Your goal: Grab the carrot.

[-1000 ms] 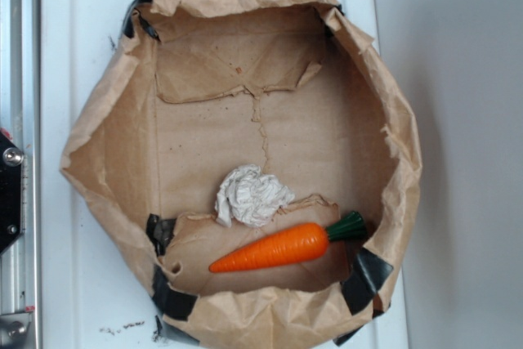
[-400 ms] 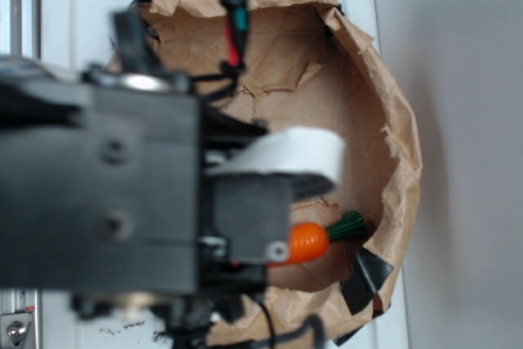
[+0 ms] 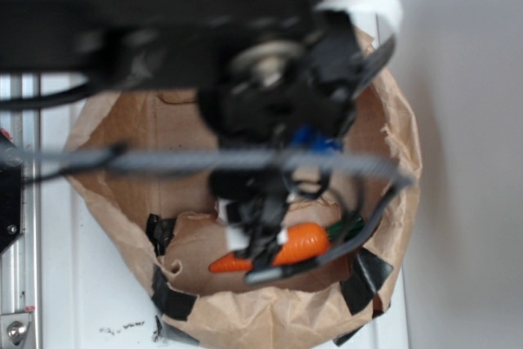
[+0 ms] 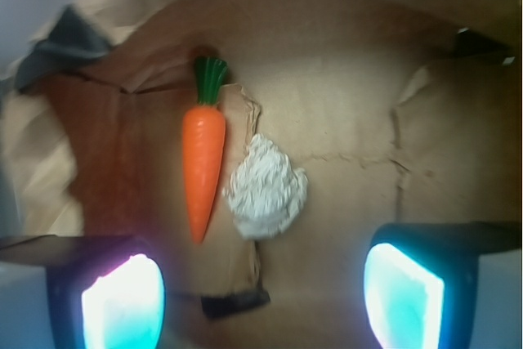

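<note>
Paper ball just beside carrot.

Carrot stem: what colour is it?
Dark green, above the orange carrot; the stem shows best in the wrist view.

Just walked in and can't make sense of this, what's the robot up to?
The robot arm is above a brown paper bag, going after the carrot on its floor. The gripper is open and holds nothing; the carrot lies ahead of it, nearer one finger, not yet between the two. A crumpled white paper ball sits right beside the carrot.
</note>
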{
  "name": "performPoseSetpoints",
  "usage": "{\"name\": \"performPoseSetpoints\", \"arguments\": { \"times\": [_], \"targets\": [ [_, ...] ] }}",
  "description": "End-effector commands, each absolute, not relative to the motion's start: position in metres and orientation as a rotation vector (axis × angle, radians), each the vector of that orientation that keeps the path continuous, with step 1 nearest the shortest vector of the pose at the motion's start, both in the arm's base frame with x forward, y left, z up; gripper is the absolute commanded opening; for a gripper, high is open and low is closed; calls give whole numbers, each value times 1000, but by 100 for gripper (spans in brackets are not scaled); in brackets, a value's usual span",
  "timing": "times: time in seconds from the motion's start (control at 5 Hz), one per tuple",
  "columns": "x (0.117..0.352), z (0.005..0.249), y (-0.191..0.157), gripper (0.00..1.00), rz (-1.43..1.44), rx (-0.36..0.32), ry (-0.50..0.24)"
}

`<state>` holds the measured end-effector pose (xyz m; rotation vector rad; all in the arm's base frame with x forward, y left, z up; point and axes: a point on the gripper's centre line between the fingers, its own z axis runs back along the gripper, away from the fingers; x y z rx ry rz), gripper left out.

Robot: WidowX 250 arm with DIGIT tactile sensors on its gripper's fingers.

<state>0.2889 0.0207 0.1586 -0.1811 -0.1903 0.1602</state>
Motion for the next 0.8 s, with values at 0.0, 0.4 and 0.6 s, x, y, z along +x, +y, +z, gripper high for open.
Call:
{"name": "performPoseSetpoints", "arguments": {
  "times": [0.0,0.4,0.6],
  "targets": [
    [312,130,-4,100,91,-155,-261],
    [319,120,-50,100,11,-203,-264],
    [319,120,-50,100,11,-203,-264]
  ]
}}
